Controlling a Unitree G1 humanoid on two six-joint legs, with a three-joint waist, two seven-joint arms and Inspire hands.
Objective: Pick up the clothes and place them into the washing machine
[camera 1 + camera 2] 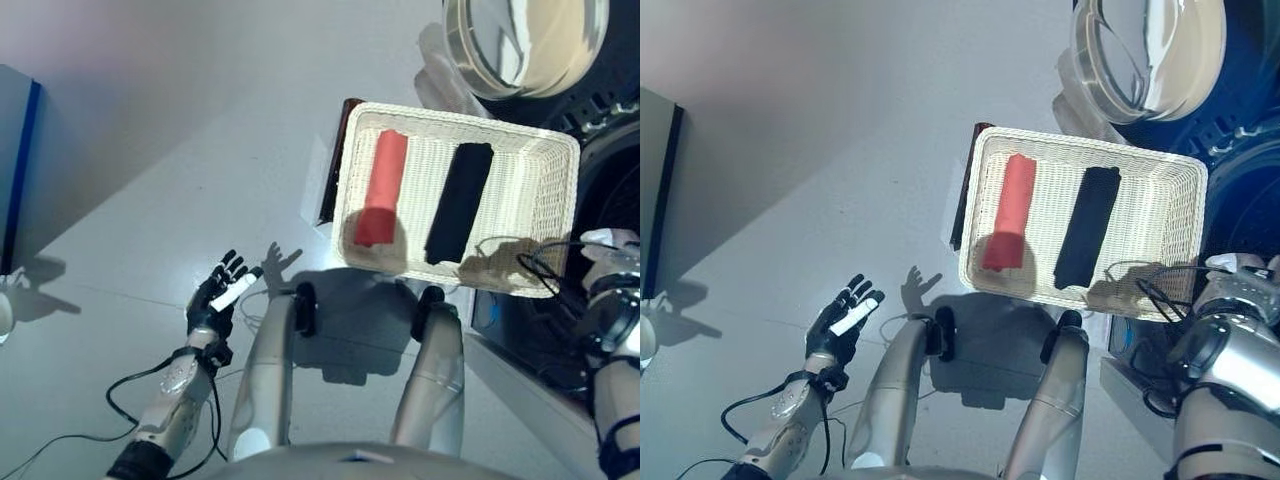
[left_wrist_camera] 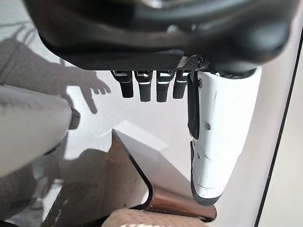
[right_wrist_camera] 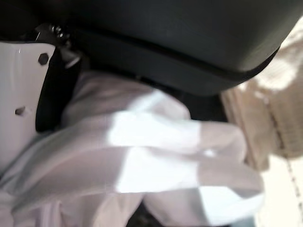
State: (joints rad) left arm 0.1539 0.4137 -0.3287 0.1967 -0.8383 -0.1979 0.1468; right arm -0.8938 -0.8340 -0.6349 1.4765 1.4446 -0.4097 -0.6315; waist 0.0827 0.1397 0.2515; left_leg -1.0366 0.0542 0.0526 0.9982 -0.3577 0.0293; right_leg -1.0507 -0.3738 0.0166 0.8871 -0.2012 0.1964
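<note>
A white wicker basket [image 1: 556, 200] stands on a low wooden stand in front of me. In it lie a rolled red cloth [image 1: 381, 188] and a rolled black cloth [image 1: 459, 203], side by side. My right hand [image 1: 612, 268] is at the basket's right corner, beside the washing machine's dark opening [image 1: 612, 160]. The right wrist view shows a bunched white cloth [image 3: 156, 156] gripped under that hand's palm, next to its white-covered thumb [image 3: 21, 90]. My left hand [image 1: 220, 292] hangs open over the bare floor at lower left, well away from the basket, its fingers [image 2: 147, 87] straight and holding nothing.
The washing machine's round door [image 1: 525, 45] stands open at the top right. A dark flat board [image 1: 333, 170] sticks out under the basket's left side. A blue-edged panel [image 1: 20, 170] stands at the far left. Grey floor [image 1: 180, 130] spreads to the left of the basket.
</note>
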